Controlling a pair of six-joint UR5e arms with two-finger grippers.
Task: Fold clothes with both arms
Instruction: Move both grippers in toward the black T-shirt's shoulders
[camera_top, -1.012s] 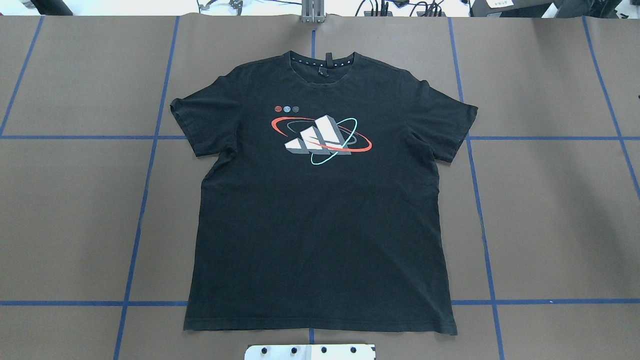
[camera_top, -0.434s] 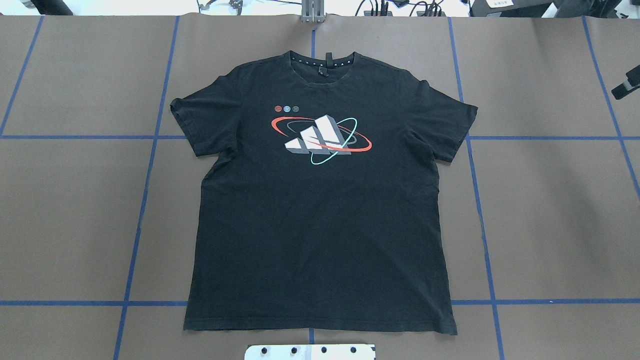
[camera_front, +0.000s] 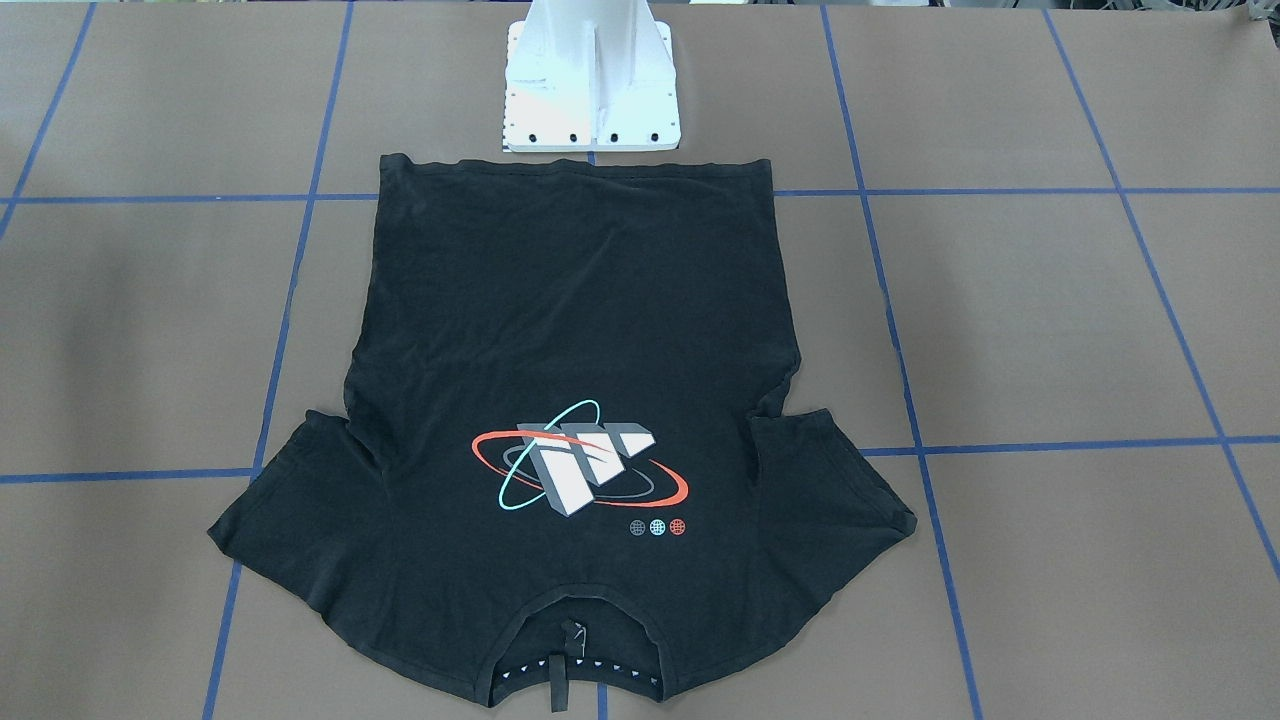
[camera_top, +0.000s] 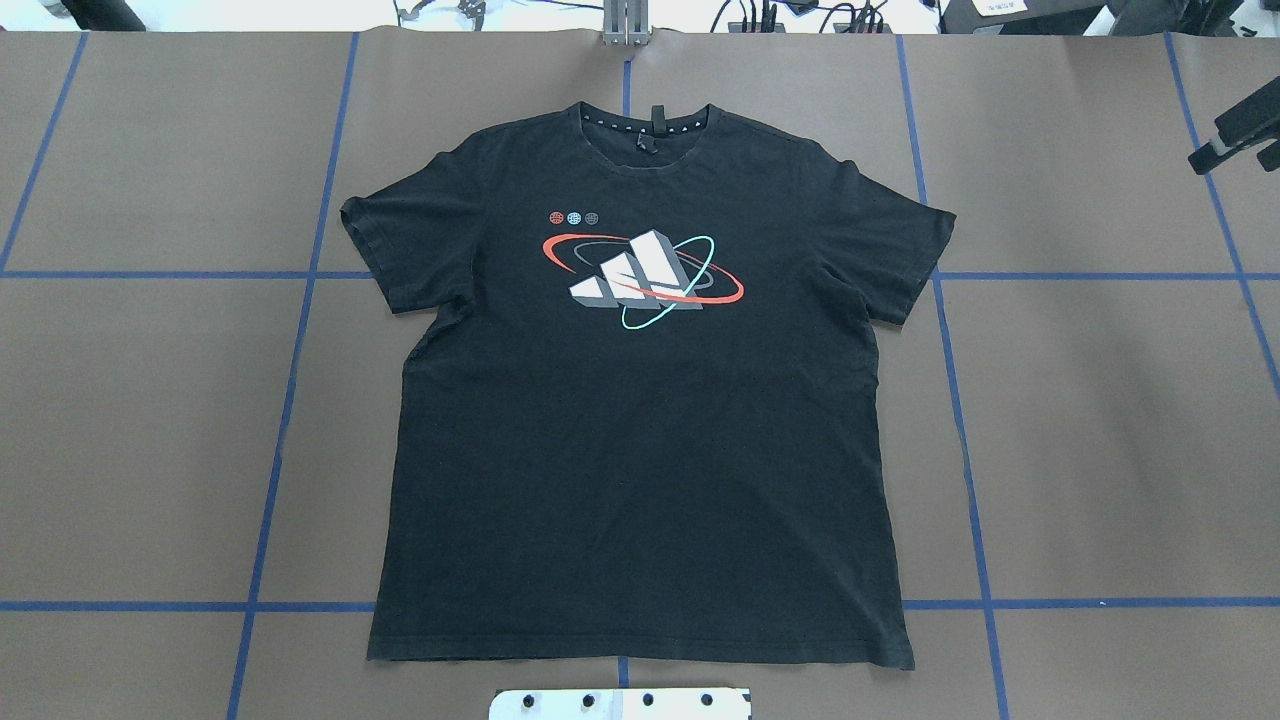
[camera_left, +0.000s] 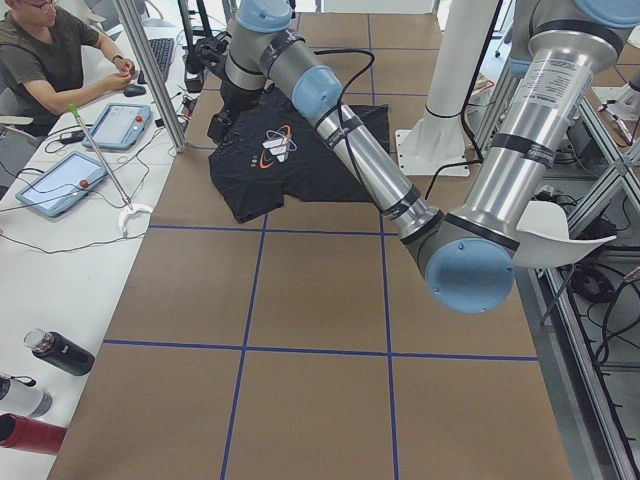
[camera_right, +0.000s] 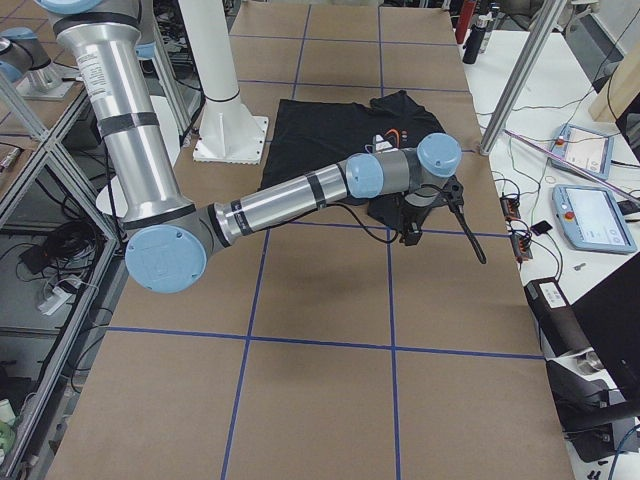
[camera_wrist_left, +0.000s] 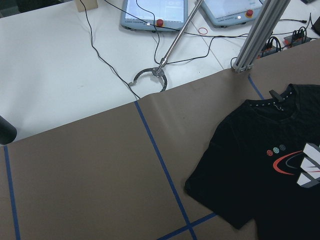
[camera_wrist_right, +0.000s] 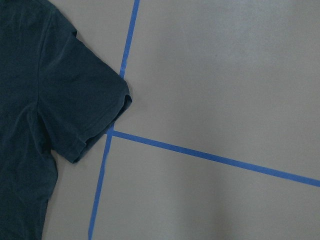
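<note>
The black T-shirt lies flat and spread on the brown table, logo side up, collar at the far edge and hem toward the robot's base; it also shows in the front view. Only a black piece of my right gripper pokes in at the overhead view's right edge, apart from the shirt's right sleeve; it is open. My left gripper hangs near the shirt's left sleeve and shows only in the exterior left view; it is open.
The white pedestal base stands just behind the hem. Blue tape lines grid the table. Beyond the far edge a white bench holds tablets, a grabber tool, cables and an aluminium post; a person sits there.
A black piece of the right gripper has come into the overhead view at the right edge and moved farther in and toward the far side. The T-shirt has not moved.
</note>
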